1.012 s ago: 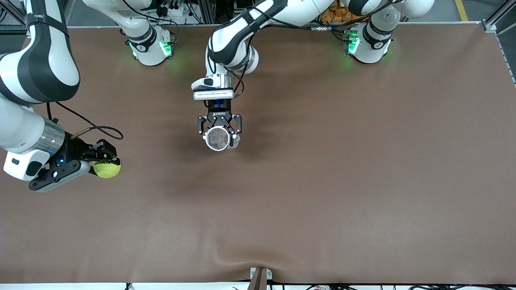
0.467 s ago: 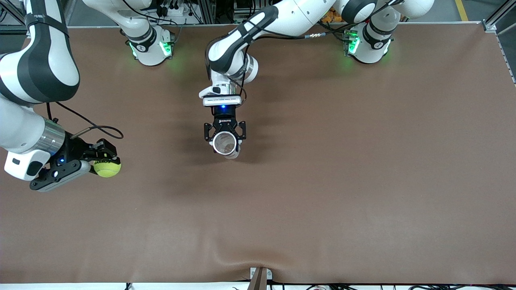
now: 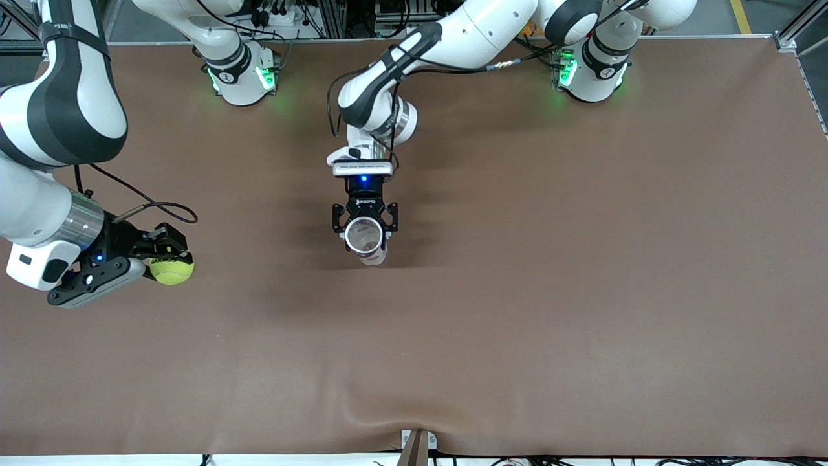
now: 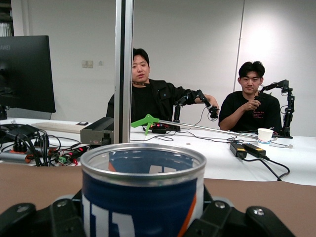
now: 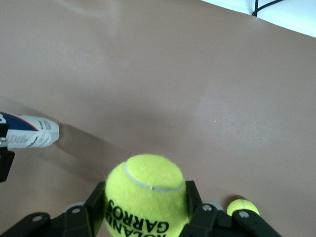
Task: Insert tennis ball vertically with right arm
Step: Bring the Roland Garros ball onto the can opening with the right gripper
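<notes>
My right pincer (image 3: 169,265) is clamped on a yellow-green tennis ball (image 3: 172,270), one finger (image 5: 94,210) pressed to each side, over the brown table (image 3: 550,291) toward the right arm's end. Black lettering reading ROLAND GARROS runs across the ball (image 5: 146,197) in the right wrist view. A second, smaller-looking yellow ball (image 5: 243,207) shows just past one finger there; the high camera does not show it.

My left pincer (image 3: 364,228) reaches in from twelve o'clock and grips a ball can (image 3: 363,235) near the middle of the table, jaws closed on its sides just under the rim. The can stands upright with its open, metal-rimmed mouth facing up. Whether its base touches the table I cannot tell. From the left wrist the can (image 4: 143,187) is blue with white and orange print. From the right wrist its lower end (image 5: 30,138) is white with blue print and throws a shadow on the table.

Seen from the high camera, the tennis ball is at about eight o'clock from the can, well apart from it. Past the table's edge, at twelve o'clock from the can in the left wrist view, two men (image 4: 197,98) in black sit at a white desk (image 4: 256,158).
</notes>
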`<action>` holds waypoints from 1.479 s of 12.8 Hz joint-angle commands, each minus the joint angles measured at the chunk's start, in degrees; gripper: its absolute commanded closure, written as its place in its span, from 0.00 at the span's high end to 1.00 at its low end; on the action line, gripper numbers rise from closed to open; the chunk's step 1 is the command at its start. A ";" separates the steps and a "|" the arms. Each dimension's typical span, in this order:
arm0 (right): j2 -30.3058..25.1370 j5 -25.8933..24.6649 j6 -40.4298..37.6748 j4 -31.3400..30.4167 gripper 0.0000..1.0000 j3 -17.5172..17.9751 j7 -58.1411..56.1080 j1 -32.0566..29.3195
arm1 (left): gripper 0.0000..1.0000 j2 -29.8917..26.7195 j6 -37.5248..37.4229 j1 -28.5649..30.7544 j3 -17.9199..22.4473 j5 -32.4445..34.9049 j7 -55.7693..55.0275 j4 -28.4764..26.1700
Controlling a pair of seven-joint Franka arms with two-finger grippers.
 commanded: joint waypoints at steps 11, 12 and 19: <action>-1.57 1.10 -0.49 -1.41 0.00 0.11 -0.09 -0.16 | 0.78 3.31 0.26 3.36 0.53 12.18 -3.76 0.28; -1.57 1.10 -0.49 -1.32 0.00 0.11 0.69 0.01 | 0.78 3.48 0.26 3.80 0.53 13.33 -4.72 0.28; -1.31 1.10 -0.14 -0.80 0.00 0.20 16.58 7.21 | 0.78 4.27 -1.06 3.63 0.53 14.22 -6.40 0.28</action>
